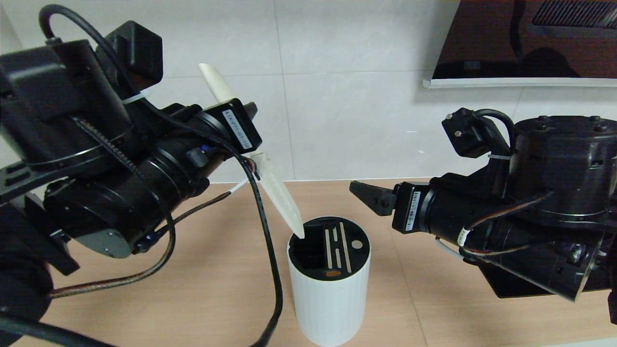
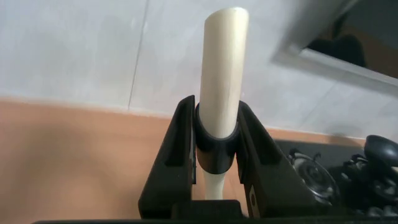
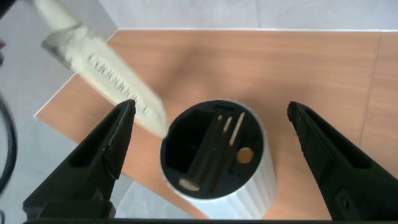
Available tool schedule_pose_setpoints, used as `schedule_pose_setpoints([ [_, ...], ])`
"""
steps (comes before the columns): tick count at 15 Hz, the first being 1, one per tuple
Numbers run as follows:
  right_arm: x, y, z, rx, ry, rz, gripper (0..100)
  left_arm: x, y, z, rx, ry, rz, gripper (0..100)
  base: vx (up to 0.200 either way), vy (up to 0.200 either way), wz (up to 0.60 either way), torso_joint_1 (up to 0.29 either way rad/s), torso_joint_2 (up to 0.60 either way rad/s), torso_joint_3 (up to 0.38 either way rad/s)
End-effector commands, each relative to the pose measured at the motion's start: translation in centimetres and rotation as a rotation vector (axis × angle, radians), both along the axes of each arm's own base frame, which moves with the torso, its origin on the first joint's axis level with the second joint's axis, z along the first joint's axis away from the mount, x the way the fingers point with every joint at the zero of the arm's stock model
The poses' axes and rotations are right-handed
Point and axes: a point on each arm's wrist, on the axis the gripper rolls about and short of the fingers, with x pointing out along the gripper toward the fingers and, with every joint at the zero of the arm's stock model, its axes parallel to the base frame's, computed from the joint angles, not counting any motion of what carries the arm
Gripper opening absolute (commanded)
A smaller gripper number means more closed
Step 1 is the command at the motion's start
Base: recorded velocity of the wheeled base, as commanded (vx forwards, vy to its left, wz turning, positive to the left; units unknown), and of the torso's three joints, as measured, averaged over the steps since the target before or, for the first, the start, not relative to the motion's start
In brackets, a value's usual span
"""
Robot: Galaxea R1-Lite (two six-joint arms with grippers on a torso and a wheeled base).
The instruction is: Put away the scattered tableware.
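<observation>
A white knife [image 1: 282, 197] with a cream handle [image 2: 224, 62] is held tilted, and my left gripper [image 1: 243, 130] is shut on the handle. Its blade tip touches the left rim of the white cylindrical cutlery holder [image 1: 330, 289], at the large opening of the black slotted top. The holder stands upright on the counter. My right gripper [image 1: 368, 195] hovers open to the right of the holder, a little above its top. In the right wrist view its fingers straddle the holder [image 3: 214, 162], with the knife blade [image 3: 106, 62] coming in from the side.
The wooden counter [image 1: 458, 308] meets a white tiled wall [image 1: 361, 120] behind. A dark range hood [image 1: 520, 43] hangs at the upper right. A black cable [image 1: 270, 270] from the left arm droops beside the holder's left side.
</observation>
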Motion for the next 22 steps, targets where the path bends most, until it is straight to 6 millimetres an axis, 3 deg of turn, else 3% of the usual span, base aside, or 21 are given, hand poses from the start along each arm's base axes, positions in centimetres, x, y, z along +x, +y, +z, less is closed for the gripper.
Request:
schedule_pose_setpoints([
  [1, 0.3, -0.1, 0.0, 0.0, 0.001, -0.011, 100, -0.3, -2.3, -1.0, 0.033, -0.009, -0.043, 0, 0.0, 0.0, 0.0, 0.0, 0.0, 0.0],
  [2, 0.6, -0.3, 0.0, -0.002, 0.0, -0.021, 100, -0.4, -3.2, -1.7, 0.038, -0.006, -0.041, 0, 0.0, 0.0, 0.0, 0.0, 0.0, 0.0],
  [6, 1.9, -0.7, -0.2, -0.01, -0.002, -0.071, 100, -0.5, -3.3, -2.6, 0.081, -0.004, -0.036, 0, 0.0, 0.0, 0.0, 0.0, 0.0, 0.0],
  [22, 2.2, -0.4, -0.7, -0.025, 0.009, -0.084, 100, 0.5, -5.1, -6.6, 0.183, 0.066, -0.048, 0, 0.0, 0.0, 0.0, 0.0, 0.0, 0.0],
])
